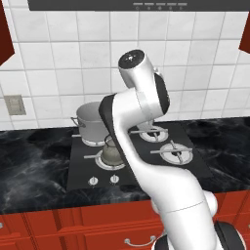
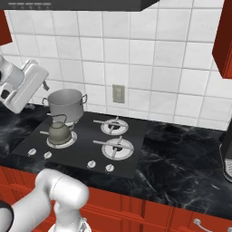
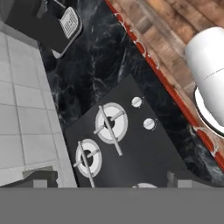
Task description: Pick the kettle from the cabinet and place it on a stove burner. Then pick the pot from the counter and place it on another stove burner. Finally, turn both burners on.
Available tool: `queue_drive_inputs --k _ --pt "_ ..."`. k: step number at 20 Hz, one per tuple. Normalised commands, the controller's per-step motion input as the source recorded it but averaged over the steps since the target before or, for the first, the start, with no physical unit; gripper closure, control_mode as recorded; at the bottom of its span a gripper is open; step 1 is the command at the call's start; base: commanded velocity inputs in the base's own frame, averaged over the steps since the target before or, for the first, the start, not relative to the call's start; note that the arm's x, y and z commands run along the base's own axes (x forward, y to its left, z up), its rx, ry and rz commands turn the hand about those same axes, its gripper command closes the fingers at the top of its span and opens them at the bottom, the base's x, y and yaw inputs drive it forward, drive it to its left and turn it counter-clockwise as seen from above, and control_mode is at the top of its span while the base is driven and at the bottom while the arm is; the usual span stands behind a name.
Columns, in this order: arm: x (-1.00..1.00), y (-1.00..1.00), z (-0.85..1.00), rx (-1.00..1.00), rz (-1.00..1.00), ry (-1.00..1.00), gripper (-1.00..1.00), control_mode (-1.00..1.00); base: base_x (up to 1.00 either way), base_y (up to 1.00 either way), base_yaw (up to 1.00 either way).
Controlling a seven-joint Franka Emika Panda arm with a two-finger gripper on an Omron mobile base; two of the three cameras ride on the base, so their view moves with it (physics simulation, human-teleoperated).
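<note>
The grey pot (image 1: 90, 123) (image 2: 67, 104) stands on the rear left burner of the black cooktop (image 2: 81, 152). In front of it the small grey-green kettle (image 2: 59, 130) (image 1: 111, 152) sits on the front left burner, partly hidden by my arm in the left base view. The two right burners (image 2: 112, 126) (image 2: 118, 147) are bare. My hand (image 2: 20, 86) hangs high at the left, level with the pot and apart from it. In the hand view my gripper (image 3: 109, 180) is open, with nothing between the fingertips (image 3: 41, 179), and looks down on the bare burners (image 3: 111, 123) (image 3: 89, 157).
Small white knobs (image 2: 91, 164) (image 2: 109, 168) (image 1: 93, 181) line the cooktop's front edge. Black marble counter (image 2: 181, 163) stretches to both sides. A dark appliance (image 3: 65, 22) stands on the counter at the far right. Red wall cabinets (image 2: 224, 41) (image 1: 5, 39) flank the hood; red drawers (image 1: 97, 219) run below.
</note>
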Motion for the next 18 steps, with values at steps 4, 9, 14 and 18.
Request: queue_drive_inputs --k 4,9,14,18 --pt "-0.18 0.18 -0.06 0.15 -0.34 -0.08 -1.0 -1.0 0.0 0.0 0.0" --pt "-0.25 0.21 -0.1 0.14 -0.36 -0.1 -1.0 -1.0 0.0 0.0 0.0" --pt "-0.29 0.21 -0.13 0.15 -0.37 -0.1 -1.0 -1.0 0.0 0.0 0.0" --pt "-0.12 0.27 -0.14 0.14 -0.33 -0.08 -1.0 -1.0 0.0 0.0 0.0"
